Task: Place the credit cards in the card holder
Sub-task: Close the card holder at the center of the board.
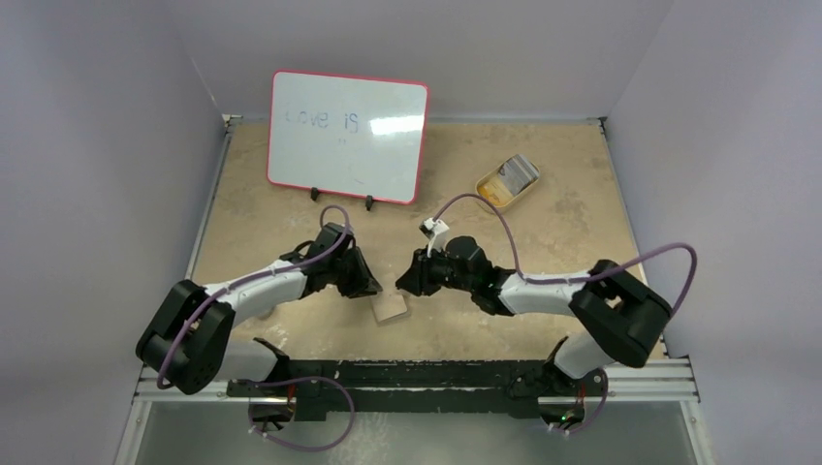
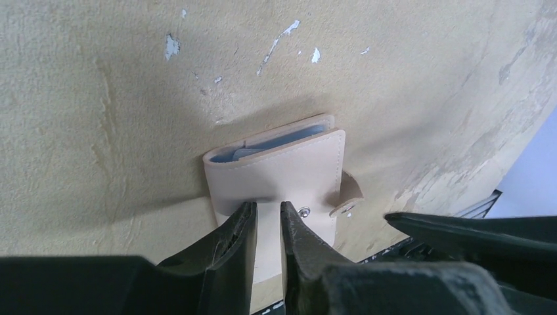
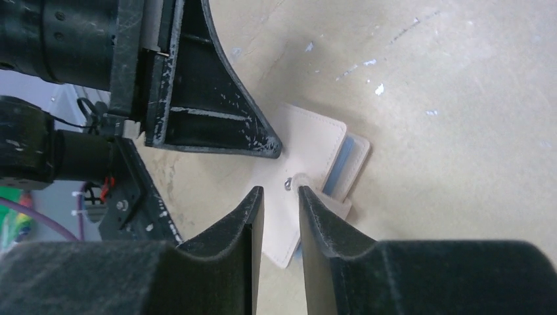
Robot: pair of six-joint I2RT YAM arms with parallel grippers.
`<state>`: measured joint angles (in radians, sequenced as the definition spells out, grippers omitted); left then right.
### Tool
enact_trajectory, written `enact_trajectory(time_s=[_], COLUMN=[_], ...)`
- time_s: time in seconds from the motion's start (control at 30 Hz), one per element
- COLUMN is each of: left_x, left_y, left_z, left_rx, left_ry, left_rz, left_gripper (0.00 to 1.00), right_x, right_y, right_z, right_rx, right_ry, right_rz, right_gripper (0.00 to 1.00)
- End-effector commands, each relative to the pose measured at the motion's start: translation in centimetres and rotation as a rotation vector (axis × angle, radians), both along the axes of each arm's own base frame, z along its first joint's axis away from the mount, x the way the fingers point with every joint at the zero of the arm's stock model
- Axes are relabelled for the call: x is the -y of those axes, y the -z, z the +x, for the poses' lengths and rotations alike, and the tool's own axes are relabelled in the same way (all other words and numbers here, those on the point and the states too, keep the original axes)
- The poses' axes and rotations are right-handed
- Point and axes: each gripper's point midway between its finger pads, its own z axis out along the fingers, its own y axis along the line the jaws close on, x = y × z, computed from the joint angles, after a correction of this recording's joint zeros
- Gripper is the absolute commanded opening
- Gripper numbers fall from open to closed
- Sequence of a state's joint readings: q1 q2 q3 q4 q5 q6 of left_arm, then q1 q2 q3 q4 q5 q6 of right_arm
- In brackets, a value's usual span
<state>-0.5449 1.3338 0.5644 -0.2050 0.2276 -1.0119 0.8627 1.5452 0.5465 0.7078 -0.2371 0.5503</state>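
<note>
While the worn beige table [image 1: 543,242] fills the top view, a red-rimmed whiteboard [image 1: 347,136] stands propped at its far edge, left of the middle, with faint handwriting across its upper part. From the near edge the left arm [image 1: 252,286] and the right arm [image 1: 543,291] both reach inward, and their wrists meet close together near the middle of that edge. A yellowish rectangular tin [image 1: 482,184] with something pale in it lies towards the far right corner, well apart from the arms. The left gripper [image 2: 268,207] hangs over the near part of the card holder's cover, its fingers drawn all but together with only a slit between them, pinching nothing; whether the tips touch the leather I cannot tell. The right gripper [image 3: 281,191] faces it from the other side, its fingers likewise almost pressed together and bare, the tips just beside the snap tab. The card holder [image 1: 391,309] lies flat on the table close to the near edge, about midway along it, right between the two grippers, folded with its tan cover uppermost. Inside it the bluish-grey credit cards [image 2: 276,141] show only as thin edges along the open side. The snap tab [image 2: 348,197] juts past the cover's edge, and a small metal stud [image 2: 304,210] sits on the cover beside it.
</note>
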Motion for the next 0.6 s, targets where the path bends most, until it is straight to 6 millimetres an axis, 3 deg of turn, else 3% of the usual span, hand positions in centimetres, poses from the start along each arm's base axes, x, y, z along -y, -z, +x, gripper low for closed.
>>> enact_trajectory(time_s=[0.0, 0.13, 0.33, 0.57], left_x=[-0.6, -1.2, -2.5, 0.7], left_y=[-0.2, -0.7, -1.4, -3.0], left_z=[0.3, 0.4, 0.6, 1.1], left_rx=[0.035, 0.052, 0.057, 0.093], left_ry=[-0.02, -0.033, -0.003, 0.021], left_rz=[0.03, 0.053, 0.157, -0.033], left_gripper=[0.2, 0.22, 0.28, 0.23], right_x=[2.1, 2.9, 1.2, 0.3], right_y=[-1.3, -1.1, -0.7, 0.4], right_z=[0.1, -0.3, 0.2, 0.8], right_rx=[-0.131, -0.233, -0.339, -0.353], right_ry=[0.152, 0.24, 0.286, 0.273], right_rz=[-0.048, -0.031, 0.039, 0.014], right_gripper=[0.29, 0.29, 0.3, 0.28])
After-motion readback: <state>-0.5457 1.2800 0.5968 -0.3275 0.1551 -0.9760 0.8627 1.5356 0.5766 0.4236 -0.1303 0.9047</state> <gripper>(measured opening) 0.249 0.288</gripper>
